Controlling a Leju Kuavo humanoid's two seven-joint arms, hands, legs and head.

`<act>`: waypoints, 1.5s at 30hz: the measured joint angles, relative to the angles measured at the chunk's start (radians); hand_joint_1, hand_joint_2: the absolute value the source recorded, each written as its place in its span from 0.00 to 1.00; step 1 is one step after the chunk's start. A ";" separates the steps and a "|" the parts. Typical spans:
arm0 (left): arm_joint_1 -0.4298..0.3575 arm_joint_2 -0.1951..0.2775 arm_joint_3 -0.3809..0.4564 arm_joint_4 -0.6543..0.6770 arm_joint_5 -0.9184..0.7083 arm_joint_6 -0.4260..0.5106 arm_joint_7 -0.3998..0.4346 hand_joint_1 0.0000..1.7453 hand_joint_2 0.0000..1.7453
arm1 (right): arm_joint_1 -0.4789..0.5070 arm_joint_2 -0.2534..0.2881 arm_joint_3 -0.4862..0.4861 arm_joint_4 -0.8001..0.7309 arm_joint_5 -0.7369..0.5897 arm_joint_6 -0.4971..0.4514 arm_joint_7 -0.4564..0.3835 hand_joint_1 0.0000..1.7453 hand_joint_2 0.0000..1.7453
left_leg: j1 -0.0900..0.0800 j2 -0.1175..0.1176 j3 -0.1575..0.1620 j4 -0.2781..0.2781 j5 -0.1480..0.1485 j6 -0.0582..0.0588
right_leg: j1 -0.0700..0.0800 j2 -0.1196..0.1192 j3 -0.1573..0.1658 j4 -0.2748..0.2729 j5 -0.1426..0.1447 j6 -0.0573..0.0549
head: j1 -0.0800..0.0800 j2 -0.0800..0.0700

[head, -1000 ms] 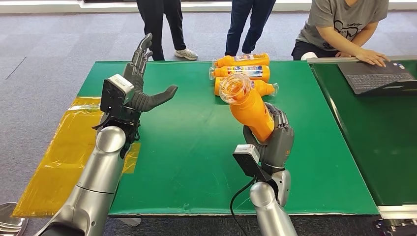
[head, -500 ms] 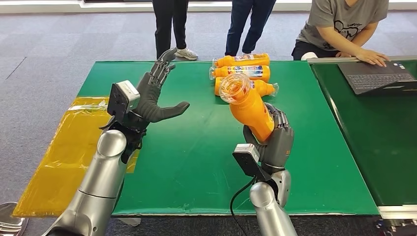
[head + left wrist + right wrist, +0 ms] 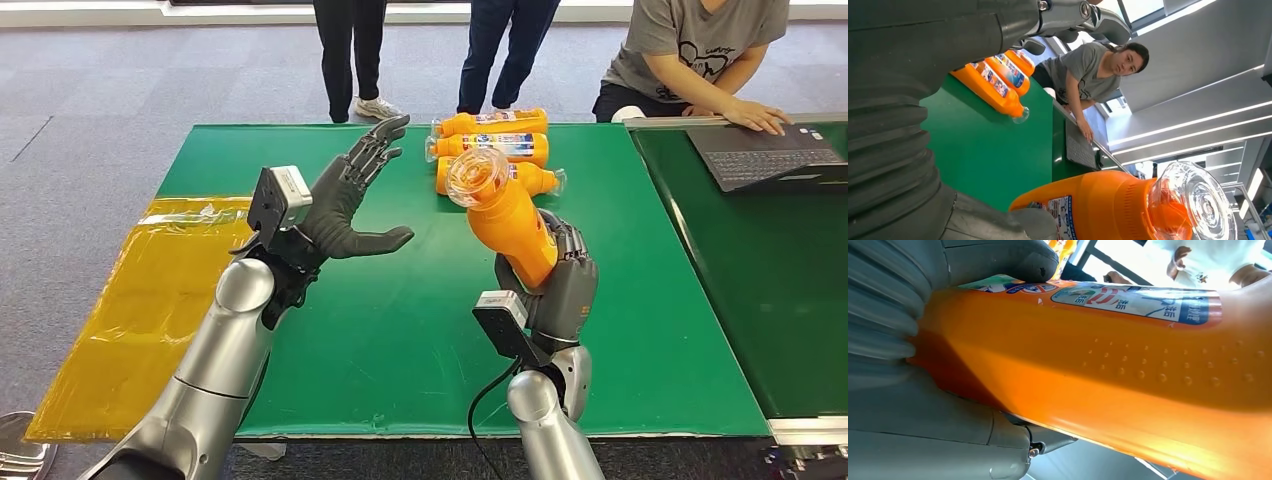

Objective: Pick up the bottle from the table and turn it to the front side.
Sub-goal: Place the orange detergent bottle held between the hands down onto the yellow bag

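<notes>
Right hand (image 3: 560,285) grips raised bottle (image 3: 505,215)

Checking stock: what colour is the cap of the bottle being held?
Clear, see-through cap on the orange bottle; left wrist view.

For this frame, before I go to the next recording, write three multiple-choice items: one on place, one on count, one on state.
1. Where do the loose bottles lie?
A. far edge of the green table
B. floor
C. on the laptop

2. How many bottles lie on the table?
A. one
B. three
C. five

3. What is the left hand doing?
A. holding a bottle
B. pressing the table
C. raised, fingers spread, holding nothing

Answers: 1 A, they lie by the far edge. 2 B, three side by side. 3 C, the held bottle sits in the right hand.
</notes>
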 joint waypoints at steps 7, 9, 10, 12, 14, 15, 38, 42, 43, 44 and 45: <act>-0.013 -0.006 -0.013 0.033 0.012 -0.022 -0.006 0.00 1.00 | 0.001 0.000 -0.007 0.000 0.000 0.000 0.000 1.00 1.00 | 0.000 0.000 0.000 0.000 0.000 0.000 | 0.000 0.000 0.000 0.000 0.000 0.000 | 0.000 0.000; -0.014 -0.007 -0.014 0.038 0.015 -0.025 -0.006 0.00 1.00 | 0.001 0.000 -0.008 0.000 0.000 0.000 0.000 1.00 1.00 | 0.000 0.000 0.000 0.000 0.000 0.000 | 0.000 0.000 0.000 0.000 0.000 0.000 | 0.000 0.000; -0.015 -0.008 -0.015 0.040 0.016 -0.027 -0.006 0.00 1.00 | 0.001 0.000 -0.008 0.000 0.000 0.000 0.000 1.00 1.00 | 0.000 0.000 0.000 0.000 0.000 0.000 | 0.000 0.000 0.000 0.000 0.000 0.000 | 0.000 0.000; -0.016 -0.008 -0.017 0.044 0.016 -0.028 -0.006 0.00 1.00 | 0.001 0.000 -0.009 0.000 0.000 0.000 0.000 1.00 1.00 | 0.000 0.000 0.000 0.000 0.000 0.000 | 0.000 0.000 0.000 0.000 0.000 0.000 | 0.000 0.000; -0.017 -0.008 -0.019 0.046 0.016 -0.029 -0.006 0.00 1.00 | 0.002 0.000 -0.010 0.000 0.000 0.000 0.000 1.00 1.00 | 0.000 0.000 0.000 0.000 0.000 0.000 | 0.000 0.000 0.000 0.000 0.000 0.000 | 0.000 0.000; -0.017 -0.008 -0.019 0.047 0.016 -0.029 -0.006 0.00 1.00 | 0.002 0.000 -0.011 0.000 0.000 0.000 0.000 1.00 1.00 | 0.000 0.000 0.000 0.000 0.000 0.000 | 0.000 0.000 0.000 0.000 0.000 0.000 | 0.000 0.000; -0.023 -0.049 -0.083 0.007 0.018 -0.083 0.009 0.00 1.00 | 0.005 0.000 -0.025 0.000 0.003 0.000 0.007 1.00 1.00 | 0.000 0.000 0.000 0.000 0.000 0.000 | 0.000 0.000 0.000 0.000 0.000 0.000 | 0.000 0.000; -0.028 -0.063 -0.103 -0.017 0.022 -0.086 0.024 0.00 1.00 | 0.005 -0.001 -0.026 0.000 0.003 0.000 0.012 1.00 1.00 | 0.000 0.000 0.000 0.000 0.000 0.000 | 0.000 0.000 0.000 0.000 0.000 0.000 | 0.000 0.000; -0.030 -0.065 -0.107 -0.021 0.024 -0.086 0.026 0.00 1.00 | 0.005 -0.001 -0.026 0.000 0.003 0.000 0.013 1.00 1.00 | 0.000 0.000 0.000 0.000 0.000 0.000 | 0.000 0.000 0.000 0.000 0.000 0.000 | 0.000 0.000; -0.031 -0.067 -0.110 -0.024 0.026 -0.086 0.027 0.00 1.00 | 0.005 -0.001 -0.027 0.000 0.003 0.000 0.013 1.00 1.00 | 0.000 0.000 0.000 0.000 0.000 0.000 | 0.000 0.000 0.000 0.000 0.000 0.000 | 0.000 0.000; -0.032 -0.069 -0.112 -0.027 0.027 -0.086 0.029 0.00 1.00 | 0.005 -0.001 -0.027 0.000 0.003 0.000 0.013 1.00 1.00 | 0.000 0.000 0.000 0.000 0.000 0.000 | 0.000 0.000 0.000 0.000 0.000 0.000 | 0.000 0.000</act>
